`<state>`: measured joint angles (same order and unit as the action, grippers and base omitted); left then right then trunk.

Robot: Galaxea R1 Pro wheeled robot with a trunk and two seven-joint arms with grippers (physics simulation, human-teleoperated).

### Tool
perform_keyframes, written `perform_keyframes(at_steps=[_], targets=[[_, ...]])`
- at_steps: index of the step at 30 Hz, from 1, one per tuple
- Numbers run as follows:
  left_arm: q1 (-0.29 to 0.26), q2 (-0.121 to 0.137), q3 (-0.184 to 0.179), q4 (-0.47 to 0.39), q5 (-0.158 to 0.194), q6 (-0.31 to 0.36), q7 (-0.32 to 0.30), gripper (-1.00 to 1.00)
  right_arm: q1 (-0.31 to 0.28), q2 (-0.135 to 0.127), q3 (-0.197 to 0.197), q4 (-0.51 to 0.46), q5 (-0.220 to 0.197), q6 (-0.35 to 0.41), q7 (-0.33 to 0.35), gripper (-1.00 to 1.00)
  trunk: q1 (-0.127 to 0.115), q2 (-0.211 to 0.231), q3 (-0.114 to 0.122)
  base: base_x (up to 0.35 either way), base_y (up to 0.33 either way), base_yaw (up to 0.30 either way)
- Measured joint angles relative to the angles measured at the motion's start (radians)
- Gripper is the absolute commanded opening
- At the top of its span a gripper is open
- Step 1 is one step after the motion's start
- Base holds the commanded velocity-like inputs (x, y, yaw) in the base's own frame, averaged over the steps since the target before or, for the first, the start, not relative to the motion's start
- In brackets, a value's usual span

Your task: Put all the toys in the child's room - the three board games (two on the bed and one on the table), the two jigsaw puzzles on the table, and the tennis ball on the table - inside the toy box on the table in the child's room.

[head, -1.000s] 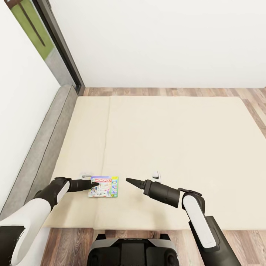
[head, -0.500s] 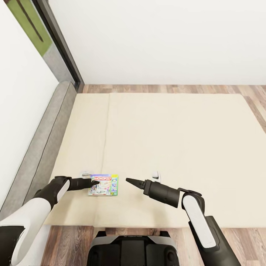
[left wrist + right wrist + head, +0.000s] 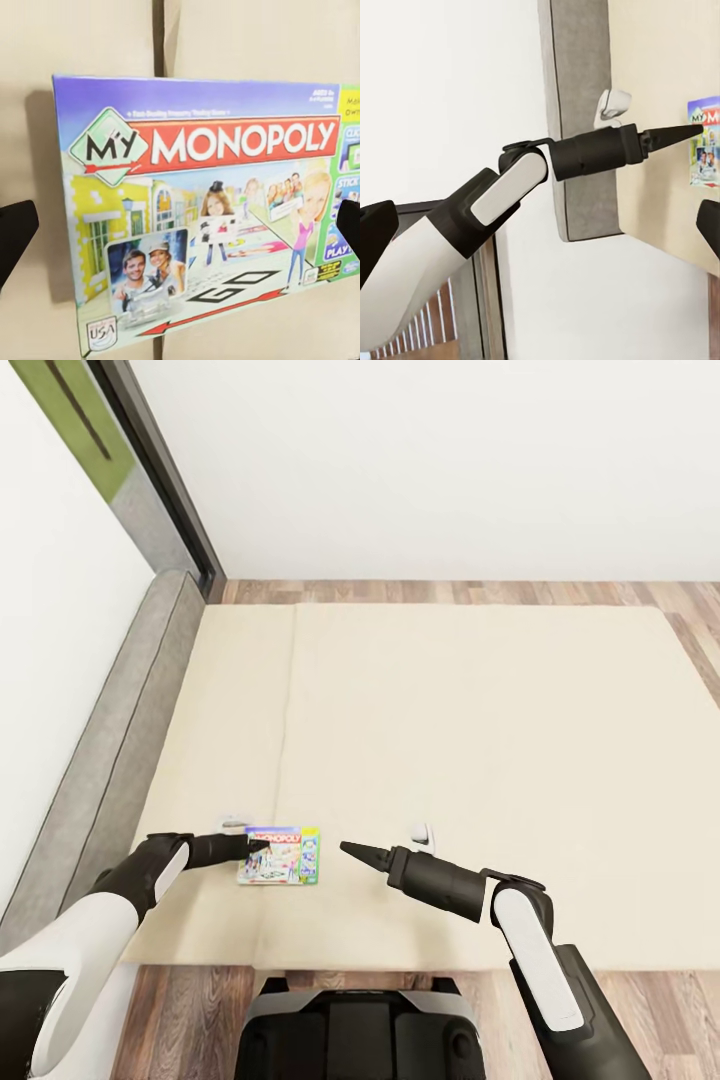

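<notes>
Beige bed (image 3: 480, 760): our left gripper (image 3: 180, 225) spread wide above the board game (image 3: 280, 855); right gripper (image 3: 352, 849), also open.

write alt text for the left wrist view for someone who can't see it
A My Monopoly board game lies flat on the beige bed, its cover showing a red title banner and cartoon people on a game board. The left end effector hangs open over it, one dark fingertip at each side edge of the frame.
</notes>
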<state>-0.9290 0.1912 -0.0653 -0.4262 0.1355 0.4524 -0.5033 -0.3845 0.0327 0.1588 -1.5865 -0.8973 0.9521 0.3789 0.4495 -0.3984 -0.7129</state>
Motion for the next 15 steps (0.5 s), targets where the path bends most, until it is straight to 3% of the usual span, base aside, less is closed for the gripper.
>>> perform_keyframes(at_steps=[15], targets=[[0.000,-0.005,0.001,-0.002,0.001,-0.038,0.064,1.00,0.000,0.000,0.000,0.001,0.000,0.000,0.000,1.00,0.000,0.000,-0.022,0.000,0.000,0.000]])
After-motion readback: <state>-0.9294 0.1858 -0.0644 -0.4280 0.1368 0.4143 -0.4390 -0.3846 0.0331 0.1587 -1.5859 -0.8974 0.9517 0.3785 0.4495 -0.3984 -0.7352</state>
